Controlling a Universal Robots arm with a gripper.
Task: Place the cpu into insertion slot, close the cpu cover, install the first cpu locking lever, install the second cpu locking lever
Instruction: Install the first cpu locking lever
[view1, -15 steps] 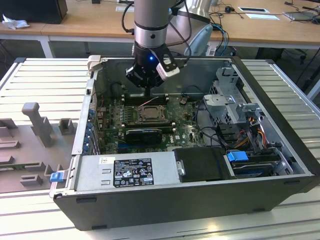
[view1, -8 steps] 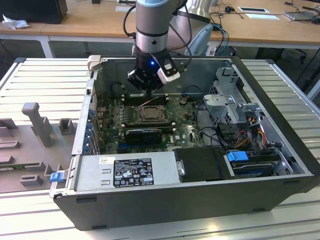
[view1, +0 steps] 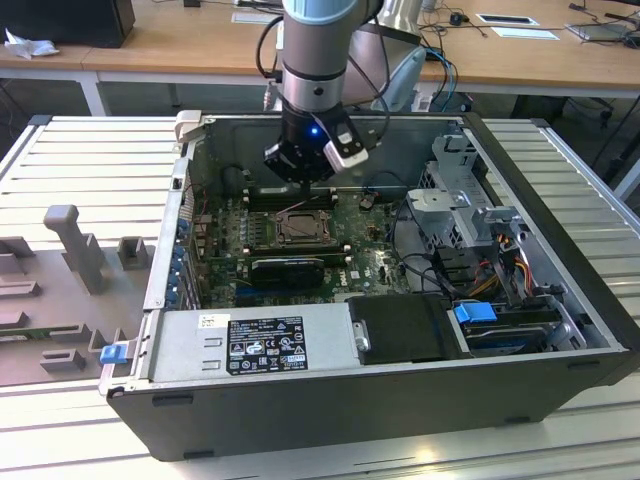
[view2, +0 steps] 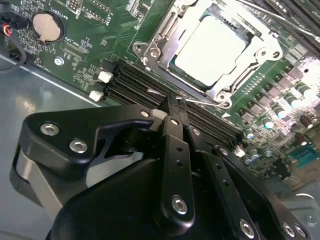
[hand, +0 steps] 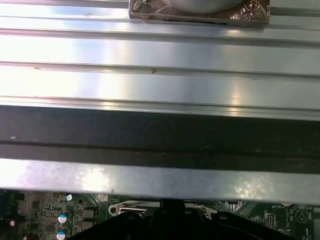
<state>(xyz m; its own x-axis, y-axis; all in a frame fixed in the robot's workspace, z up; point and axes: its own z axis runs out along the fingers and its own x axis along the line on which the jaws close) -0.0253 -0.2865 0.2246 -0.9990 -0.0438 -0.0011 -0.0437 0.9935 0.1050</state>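
The open case lies on the ribbed bench. It holds a green board, a labelled power supply along the near wall, and a drive cage with loose cables at the exterior view's right.

On the board, the slot holds the cpu. The cpu shows as a pale square through the window of the cover, which lies flat over it. A thin lever wire runs along the slot's edge nearest the memory slots. A coin battery sits well apart from the slot.

The tool hangs inside the case, just beside the slot. Its fingers are pressed together, and their tip sits right at the lever wire. The tip does not pinch the wire, but I cannot tell whether it touches it, because the tool's own body covers that spot.

In the exterior view the arm hides part of the case's far wall. In the first wrist view the case wall blocks most of the board, and a crinkled, foil-like thing on the bench is cut off at the frame's edge.
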